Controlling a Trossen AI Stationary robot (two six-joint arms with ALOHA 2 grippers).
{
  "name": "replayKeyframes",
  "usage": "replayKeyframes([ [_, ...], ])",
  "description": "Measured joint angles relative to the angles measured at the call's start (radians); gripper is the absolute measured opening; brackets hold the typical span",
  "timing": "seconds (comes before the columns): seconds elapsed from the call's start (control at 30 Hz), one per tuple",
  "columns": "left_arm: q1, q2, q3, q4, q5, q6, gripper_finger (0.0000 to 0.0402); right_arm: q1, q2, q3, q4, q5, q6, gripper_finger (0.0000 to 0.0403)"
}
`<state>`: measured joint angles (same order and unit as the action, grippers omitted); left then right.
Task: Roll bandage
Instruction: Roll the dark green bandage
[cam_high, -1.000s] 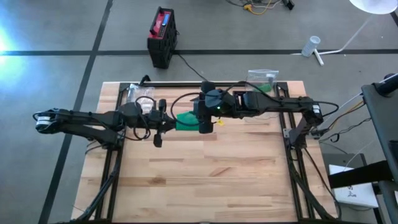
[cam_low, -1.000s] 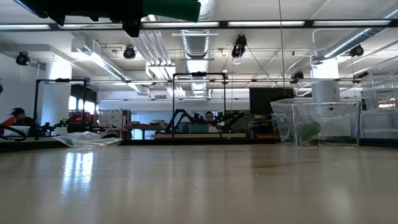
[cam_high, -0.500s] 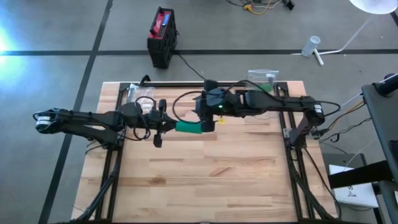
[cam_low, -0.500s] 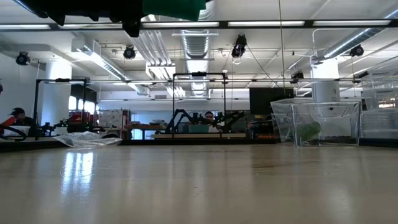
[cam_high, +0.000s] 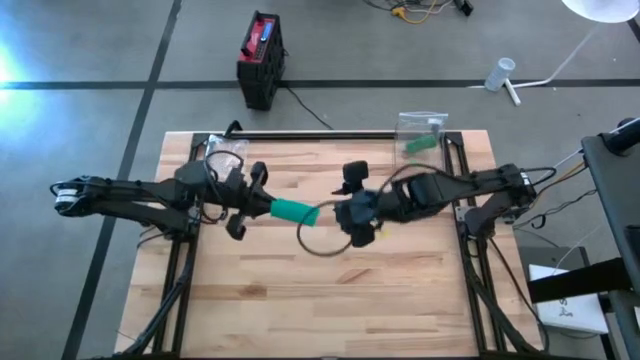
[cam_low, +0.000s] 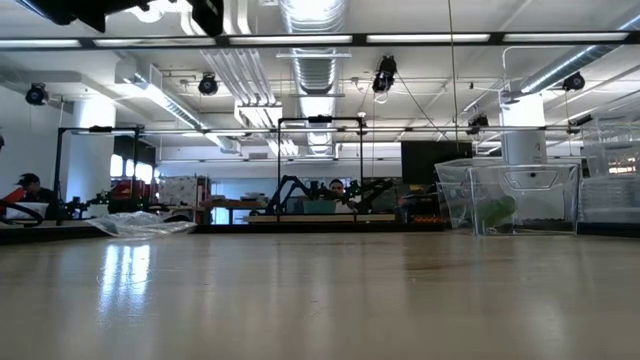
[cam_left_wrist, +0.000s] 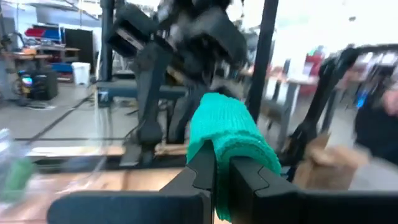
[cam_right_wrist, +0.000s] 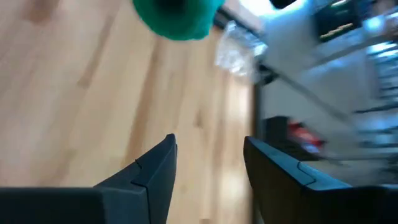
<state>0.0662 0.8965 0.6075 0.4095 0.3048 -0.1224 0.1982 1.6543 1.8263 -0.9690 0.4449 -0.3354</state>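
Left gripper (cam_high: 262, 205): clamped on bandage (cam_high: 293, 211), held above table (cam_high: 330, 290) centre-left | right gripper (cam_high: 357, 211): fingers apart, empty, just beside the roll's free end | progress: bandage looks mostly rolled into a compact cylinder; any loose tail hidden | left: likely finishing wrap, setting down

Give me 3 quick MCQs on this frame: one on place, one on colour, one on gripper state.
1. Where is the bandage roll?
A. flat on the table
B. in the left gripper
C. in the clear bag

2. What colour is the bandage roll?
A. green
B. white
C. red

3. How does the right gripper stand?
A. shut on the roll
B. shut, empty
C. open, empty

Answers:
1 B: the left wrist view shows the fingers clamped on the roll.
2 A: it shows green in the high and both wrist views.
3 C: the right wrist view shows its fingers apart, with only table between them.
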Motion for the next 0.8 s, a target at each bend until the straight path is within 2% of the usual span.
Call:
replayKeyframes([
  [0.1,0.0,-0.012,0.0,0.06,0.042,-0.104,0.0009,0.049,0.0,-0.034,0.121,0.123,-0.048,0.0172],
  [0.2,0.0,-0.014,0.0,0.139,0.113,-0.22,0.0009,0.084,-0.015,-0.099,0.311,0.146,-0.129,0.0163],
  [0.33,-0.011,-0.011,0.0,0.238,0.202,-0.307,0.0009,0.094,-0.064,-0.277,0.657,0.118,-0.255,0.015],
  [0.5,-0.021,-0.007,-0.005,0.244,0.207,-0.354,0.0009,0.081,-0.093,-0.549,1.161,0.085,-0.4,0.0143],
  [0.6,-0.021,-0.006,-0.015,0.24,0.206,-0.376,0.0009,0.093,-0.101,-0.653,1.436,0.07,-0.49,0.0142],
  [0.73,-0.021,-0.006,-0.029,0.244,0.204,-0.381,0.0009,0.112,-0.13,-0.74,1.594,0.021,-0.524,0.0142],
  [0.8,-0.021,-0.006,-0.039,0.245,0.201,-0.37,0.0009,0.117,-0.147,-0.765,1.619,-0.061,-0.496,0.0142],
])
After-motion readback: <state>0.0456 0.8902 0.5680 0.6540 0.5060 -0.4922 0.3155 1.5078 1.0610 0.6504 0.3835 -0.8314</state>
